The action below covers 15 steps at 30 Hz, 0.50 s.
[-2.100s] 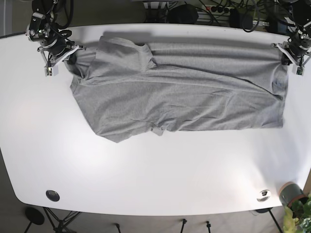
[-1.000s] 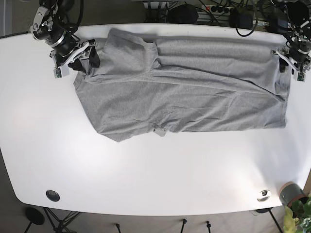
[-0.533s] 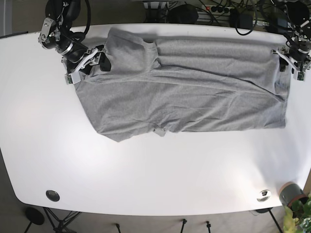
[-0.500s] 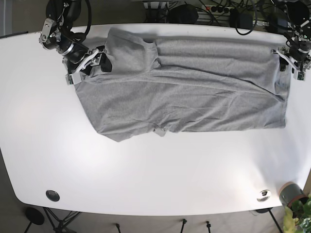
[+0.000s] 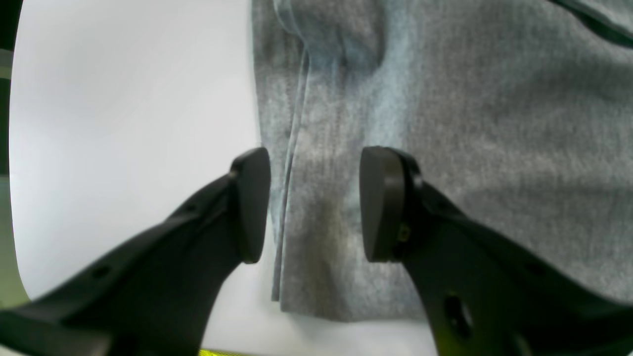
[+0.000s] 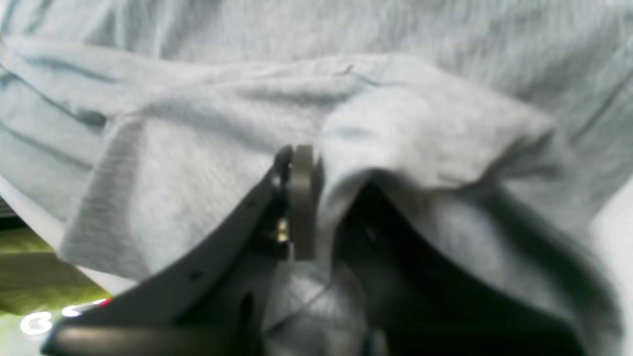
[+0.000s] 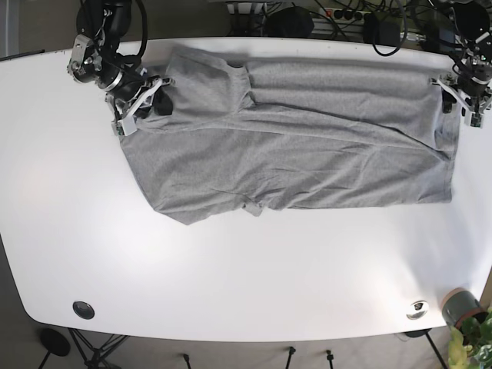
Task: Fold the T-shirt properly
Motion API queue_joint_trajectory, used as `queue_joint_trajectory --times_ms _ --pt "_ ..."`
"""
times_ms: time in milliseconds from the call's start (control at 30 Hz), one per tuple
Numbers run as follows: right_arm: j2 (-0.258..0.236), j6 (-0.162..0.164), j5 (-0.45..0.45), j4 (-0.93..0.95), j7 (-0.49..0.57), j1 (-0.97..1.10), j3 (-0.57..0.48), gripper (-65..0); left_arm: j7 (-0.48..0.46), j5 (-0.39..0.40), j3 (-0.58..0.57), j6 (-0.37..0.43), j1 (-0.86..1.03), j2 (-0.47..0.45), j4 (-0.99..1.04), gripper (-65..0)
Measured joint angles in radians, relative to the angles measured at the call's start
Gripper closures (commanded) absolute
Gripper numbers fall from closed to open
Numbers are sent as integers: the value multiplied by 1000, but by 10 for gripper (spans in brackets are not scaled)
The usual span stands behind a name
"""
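The grey T-shirt (image 7: pixel 292 146) lies spread on the white table (image 7: pixel 246 269), with a sleeve folded over at its upper left. My right gripper (image 7: pixel 146 96) is at the shirt's upper-left edge. In the right wrist view it (image 6: pixel 321 198) is shut on a bunched fold of the T-shirt (image 6: pixel 425 128), which drapes over one finger. My left gripper (image 7: pixel 462 96) is at the shirt's upper-right corner. In the left wrist view it (image 5: pixel 314 202) is open, its fingers straddling the hem of the T-shirt (image 5: pixel 470 123) near the cloth's corner.
A black round disc (image 7: pixel 83 310) sits near the table's front-left edge. A small silver fitting (image 7: pixel 417 309) lies at the front right, beside a grey cup (image 7: pixel 460 305) and plant off the table. Cables run behind the back edge.
My right gripper has moved right and down from beside the shirt onto its upper-left edge, and the cloth there has bunched. The left gripper has barely moved.
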State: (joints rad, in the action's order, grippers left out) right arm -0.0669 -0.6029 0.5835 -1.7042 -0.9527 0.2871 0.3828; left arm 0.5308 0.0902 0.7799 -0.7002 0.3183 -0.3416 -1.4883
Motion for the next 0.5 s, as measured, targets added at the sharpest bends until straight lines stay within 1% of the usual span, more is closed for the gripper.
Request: queue_joint_trajectory --times_ms 133,267,500 --pt "-5 0 20 -62 -4 -11 -2 -30 0 0 0 0 0 0 1 -274" --pt "-5 0 10 -72 -74 -46 0 -30 0 0 0 0 0 0 1 -274" --pt "-51 0 12 1 -73 -131 2 -30 0 0 0 0 0 0 2 -274"
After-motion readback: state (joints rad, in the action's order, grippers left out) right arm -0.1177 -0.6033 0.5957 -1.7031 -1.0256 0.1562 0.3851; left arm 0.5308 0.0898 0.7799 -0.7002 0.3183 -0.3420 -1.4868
